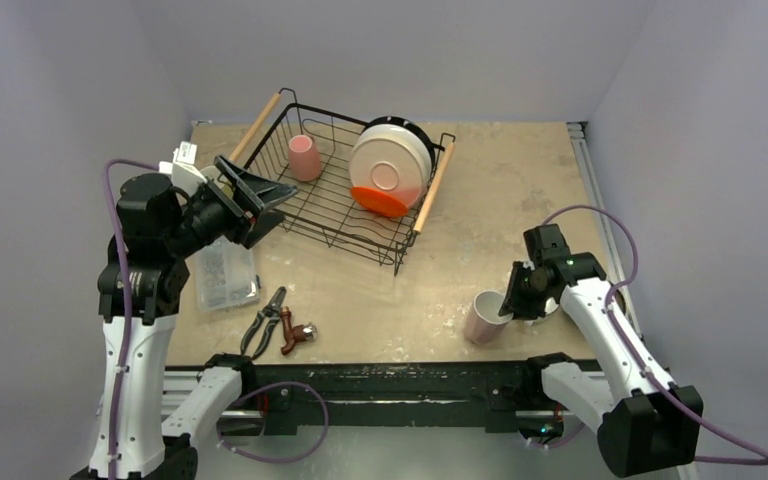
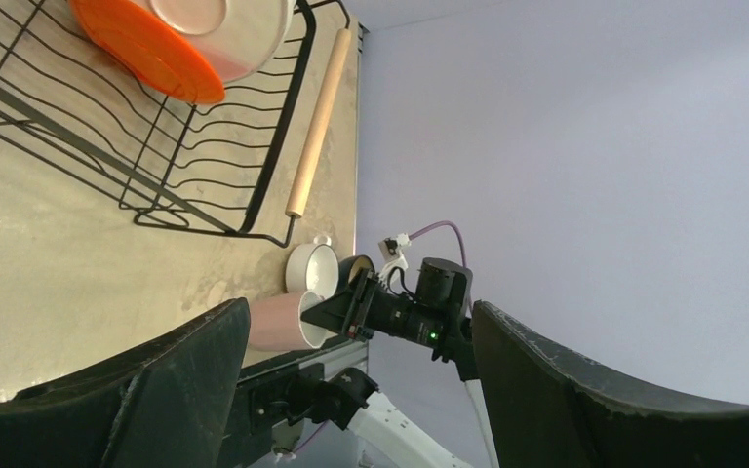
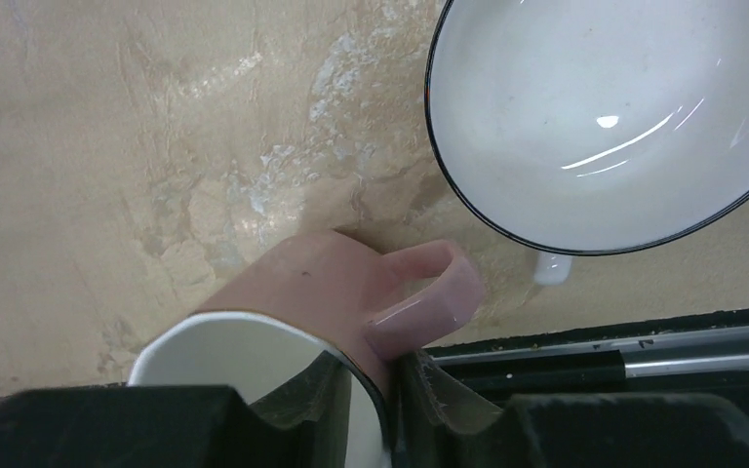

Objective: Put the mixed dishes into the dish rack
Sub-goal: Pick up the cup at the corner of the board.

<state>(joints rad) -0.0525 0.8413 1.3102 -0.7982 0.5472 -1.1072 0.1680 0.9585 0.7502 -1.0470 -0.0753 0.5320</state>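
Right wrist: your right pincer [image 3: 375, 385] clamps the pink mug [image 3: 297, 283] rim; dish rack [image 1: 335, 207] lies far-left of it; left pincer [image 1: 282, 203] gapes empty, nearer rack

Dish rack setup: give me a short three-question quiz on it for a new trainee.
1. True or false: the left gripper is shut on a plate.
2. What does the right gripper pinch? A. pliers B. near pink mug C. white mug
3. How many mugs are in the rack?
Key: 1 false, it is open and empty. 2 B, by the rim. 3 one, the far pink mug.
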